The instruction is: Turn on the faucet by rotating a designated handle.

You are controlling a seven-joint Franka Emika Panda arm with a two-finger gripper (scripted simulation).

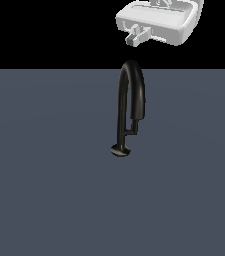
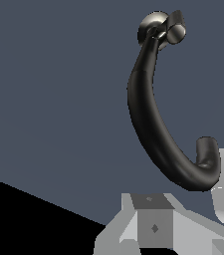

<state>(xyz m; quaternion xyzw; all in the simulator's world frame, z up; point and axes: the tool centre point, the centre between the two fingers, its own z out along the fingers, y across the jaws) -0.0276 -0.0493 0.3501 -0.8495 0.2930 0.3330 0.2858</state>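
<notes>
Black glossy faucet (image 1: 130,95): gooseneck arch on round disc base, standing upright on grey counter (image 1: 44,175), right of centre in the exterior view. Handle (image 1: 132,131): short lever on lower stem, pointing toward the exterior view's right. White tool (image 1: 135,36): hangs above the arch, apart from it; open or closed, cannot tell.

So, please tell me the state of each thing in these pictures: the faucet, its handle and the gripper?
faucet: upright on its round base, not touched by the arm.
handle: free, nothing grips it; it sticks out from the lower stem toward the exterior view's right.
gripper: above the faucet's arch, apart from it; whether the jaws are open or shut cannot be told.
</notes>
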